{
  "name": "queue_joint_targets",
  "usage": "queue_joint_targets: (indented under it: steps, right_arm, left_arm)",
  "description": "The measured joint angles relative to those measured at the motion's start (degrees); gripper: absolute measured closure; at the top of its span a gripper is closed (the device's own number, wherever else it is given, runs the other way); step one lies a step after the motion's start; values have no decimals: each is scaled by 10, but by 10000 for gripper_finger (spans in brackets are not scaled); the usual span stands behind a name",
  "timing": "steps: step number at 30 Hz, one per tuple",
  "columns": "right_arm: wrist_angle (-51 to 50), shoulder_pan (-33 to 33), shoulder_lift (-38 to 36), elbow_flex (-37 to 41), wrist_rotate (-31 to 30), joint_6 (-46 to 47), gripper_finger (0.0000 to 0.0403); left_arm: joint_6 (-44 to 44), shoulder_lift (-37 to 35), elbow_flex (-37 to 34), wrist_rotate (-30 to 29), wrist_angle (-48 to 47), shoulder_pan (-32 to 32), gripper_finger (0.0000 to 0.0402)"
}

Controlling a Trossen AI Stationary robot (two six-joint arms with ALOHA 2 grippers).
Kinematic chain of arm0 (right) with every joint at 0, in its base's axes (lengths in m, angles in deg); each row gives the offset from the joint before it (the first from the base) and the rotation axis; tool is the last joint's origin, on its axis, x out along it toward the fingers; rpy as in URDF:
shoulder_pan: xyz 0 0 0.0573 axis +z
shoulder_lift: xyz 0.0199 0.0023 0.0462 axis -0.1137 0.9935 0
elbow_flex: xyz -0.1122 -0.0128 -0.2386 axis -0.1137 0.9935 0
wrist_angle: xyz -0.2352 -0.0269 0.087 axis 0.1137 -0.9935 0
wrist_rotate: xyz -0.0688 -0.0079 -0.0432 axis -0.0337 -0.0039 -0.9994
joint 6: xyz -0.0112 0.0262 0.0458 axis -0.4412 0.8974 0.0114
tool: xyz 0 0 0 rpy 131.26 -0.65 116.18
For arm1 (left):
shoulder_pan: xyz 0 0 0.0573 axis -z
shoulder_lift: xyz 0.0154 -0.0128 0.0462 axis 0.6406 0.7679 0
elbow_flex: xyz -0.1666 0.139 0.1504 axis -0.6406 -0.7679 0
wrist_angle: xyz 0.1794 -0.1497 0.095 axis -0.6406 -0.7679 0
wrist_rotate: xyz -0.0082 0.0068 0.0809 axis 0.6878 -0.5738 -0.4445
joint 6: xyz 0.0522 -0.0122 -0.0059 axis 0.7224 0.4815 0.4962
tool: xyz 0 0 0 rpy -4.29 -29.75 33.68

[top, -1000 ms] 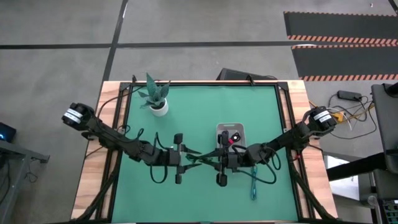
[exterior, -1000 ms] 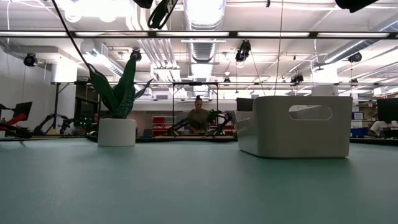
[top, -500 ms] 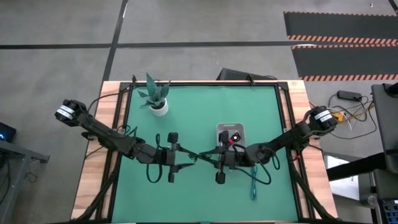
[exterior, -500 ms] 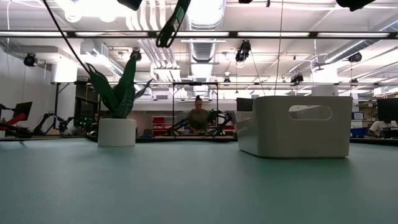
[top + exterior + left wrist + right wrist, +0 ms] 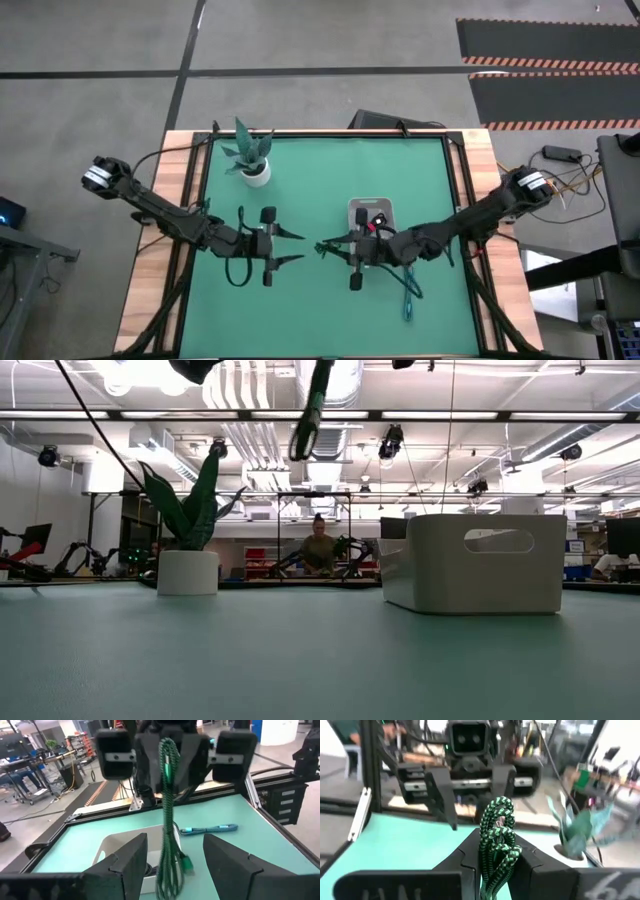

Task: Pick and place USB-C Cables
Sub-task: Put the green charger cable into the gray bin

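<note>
Your right gripper (image 5: 322,247) is clamped on the dark green braided cable bundle (image 5: 496,847), which hangs from its fingers above the green table mat (image 5: 300,170), near the middle of the table and just left of the small white rectangular tray (image 5: 372,210). Your left gripper (image 5: 289,246) faces it from the left with its fingers (image 5: 129,860) spread wide and empty, a clear gap between the two tools.

Judging from this, the step in hand is carrying the green cable right to the tray. Keep the left arm parked where it is so the dangling loop (image 5: 169,840) cannot catch on its open fingers. Swing the right wrist back toward the tray and lift enough that the loose tail clears the tray wall. Centre over the opening before you let go; a thin bundle like this will likely spring and drape over the rim if dropped at the edge. The black-and-red cable (image 5: 374,219) already lies inside. The teal braided cable (image 5: 408,302) lies on the mat at the near right, so take it afterwards.
</note>
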Motion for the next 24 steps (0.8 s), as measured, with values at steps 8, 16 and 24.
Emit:
queue_joint_targets:
  steps: [8,16,24]
  right_arm:
    - [-396,-27,-6,-163,-1,128,351]
    - [-638,-53,-8,-264,5,221,351]
    - [-760,-106,-6,-297,102,337,351]
  left_arm:
    - [0,-14,-11,-1,0,0,223]
    - [0,-16,-17,-1,0,0,223]
    - [0,-16,-17,-1,2,0,223]
